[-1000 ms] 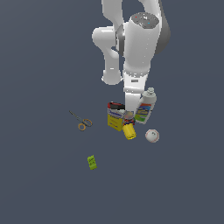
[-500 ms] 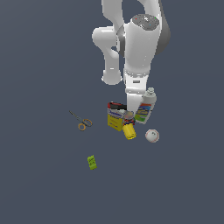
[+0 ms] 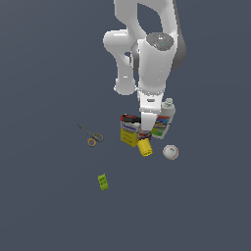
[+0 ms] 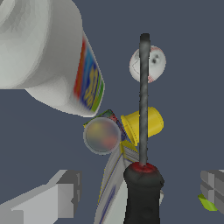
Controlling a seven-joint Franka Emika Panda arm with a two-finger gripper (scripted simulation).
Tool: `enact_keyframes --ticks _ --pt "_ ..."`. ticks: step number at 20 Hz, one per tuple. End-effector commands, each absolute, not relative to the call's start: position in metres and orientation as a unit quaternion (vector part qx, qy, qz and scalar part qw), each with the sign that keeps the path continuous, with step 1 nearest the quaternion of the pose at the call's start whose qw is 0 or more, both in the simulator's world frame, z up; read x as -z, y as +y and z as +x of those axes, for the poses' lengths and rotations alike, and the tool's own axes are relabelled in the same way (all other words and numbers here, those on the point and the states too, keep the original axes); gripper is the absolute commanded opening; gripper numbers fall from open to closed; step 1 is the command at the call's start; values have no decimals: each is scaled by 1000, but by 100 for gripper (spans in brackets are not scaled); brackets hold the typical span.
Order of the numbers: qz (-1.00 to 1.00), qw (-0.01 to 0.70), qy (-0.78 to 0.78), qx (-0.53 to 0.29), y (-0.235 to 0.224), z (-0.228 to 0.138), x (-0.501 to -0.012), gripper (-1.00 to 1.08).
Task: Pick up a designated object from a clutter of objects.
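Note:
The screwdriver (image 4: 143,100) has a black handle with a red collar and a thin dark shaft that points towards the white baseball (image 4: 151,65). In the wrist view its handle lies between my two fingers (image 4: 59,194), with a gap on each side. My gripper (image 4: 135,192) is open. In the exterior view the gripper (image 3: 145,129) is low over the clutter, between the yellow box (image 3: 129,135) and the white bottle (image 3: 162,122). A red-and-black end (image 3: 130,118) shows at the box's top edge.
A yellow can (image 3: 144,147) lies by the box, with the baseball (image 3: 170,152) to the exterior view's right. Orange-handled scissors (image 3: 90,137) lie apart to the left. A small green block (image 3: 103,182) sits nearer the front. The bottle (image 4: 52,57) looms large in the wrist view.

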State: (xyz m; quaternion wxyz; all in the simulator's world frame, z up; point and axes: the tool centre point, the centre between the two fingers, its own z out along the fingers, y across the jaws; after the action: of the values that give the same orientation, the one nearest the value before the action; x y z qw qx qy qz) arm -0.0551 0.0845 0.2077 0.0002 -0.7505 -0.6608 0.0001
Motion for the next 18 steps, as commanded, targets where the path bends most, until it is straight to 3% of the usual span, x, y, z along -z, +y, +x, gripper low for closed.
enact_keyframes --ticks 1,6,7,18 --pt "-750 0 -661 0 84 -55 -198 100" --pt "-750 0 -661 0 85 -54 -191 100" --pt "-750 0 -661 0 85 -54 -191 -100" --pt "-750 0 -661 0 84 -54 -191 -100"
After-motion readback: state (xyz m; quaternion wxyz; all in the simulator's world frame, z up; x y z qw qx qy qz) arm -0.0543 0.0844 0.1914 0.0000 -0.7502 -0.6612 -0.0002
